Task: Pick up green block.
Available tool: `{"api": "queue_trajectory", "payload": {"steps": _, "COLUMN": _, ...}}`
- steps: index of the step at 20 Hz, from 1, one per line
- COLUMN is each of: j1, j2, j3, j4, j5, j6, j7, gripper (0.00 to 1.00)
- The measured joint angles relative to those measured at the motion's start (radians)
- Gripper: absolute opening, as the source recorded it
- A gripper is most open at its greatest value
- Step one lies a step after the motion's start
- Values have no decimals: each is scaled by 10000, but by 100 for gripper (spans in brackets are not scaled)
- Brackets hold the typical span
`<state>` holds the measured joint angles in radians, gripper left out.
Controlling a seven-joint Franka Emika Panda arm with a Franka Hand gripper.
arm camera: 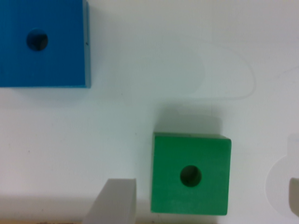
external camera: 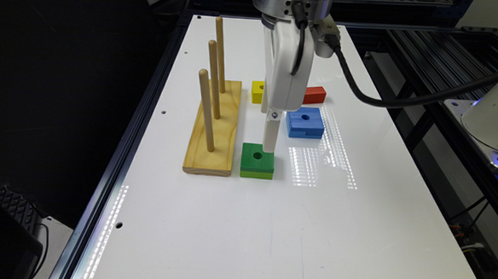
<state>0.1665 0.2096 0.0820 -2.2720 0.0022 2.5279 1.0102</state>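
Note:
The green block lies flat on the white table, dark green on top with a lighter-looking front side and a round centre hole. My gripper hangs straight down over its far side, one fingertip reaching to about the block's far top edge. In the wrist view the green block sits between the two fingers of my gripper, nearer the grey finger than the one at the picture's edge. The gripper is open and holds nothing.
A blue square block with a hole lies just beyond the green one toward the exterior view's right. A wooden base with three upright pegs stands close on its other side. A yellow block and a red block lie farther back.

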Motion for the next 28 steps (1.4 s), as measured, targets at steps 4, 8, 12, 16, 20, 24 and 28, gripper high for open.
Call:
{"api": "queue_trajectory", "payload": {"steps": 4, "j1": -1, "j2": 214, "j3": 1, "j4": 6, "j5": 0, "j6": 106, "j7": 1, "gripper": 100}}
{"api": "queue_trajectory", "payload": {"steps": 8, "j1": -1, "j2": 523, "j3": 1, "j4": 26, "j5": 0, "j6": 383, "j7": 2, "gripper": 100}}
{"api": "queue_trajectory", "payload": {"steps": 12, "j1": -3, "j2": 711, "j3": 1, "j4": 74, "j5": 0, "j6": 530, "j7": 2, "gripper": 100}}
{"api": "queue_trajectory", "payload": {"steps": 16, "j1": -3, "j2": 730, "j3": 1, "j4": 111, "j5": 0, "j6": 530, "j7": 2, "gripper": 100}}
{"api": "queue_trajectory", "payload": {"steps": 20, "j1": -3, "j2": 838, "j3": 1, "j4": 115, "j5": 0, "j6": 565, "j7": 2, "gripper": 100}}
{"api": "queue_trajectory", "payload": {"steps": 24, "j1": -4, "j2": 1240, "j3": 0, "j4": 122, "j5": 0, "j6": 948, "j7": 2, "gripper": 100}}
{"api": "queue_trajectory", "payload": {"steps": 28, "j1": -5, "j2": 1426, "j3": 0, "j4": 128, "j5": 0, "j6": 1164, "j7": 2, "gripper": 100}}
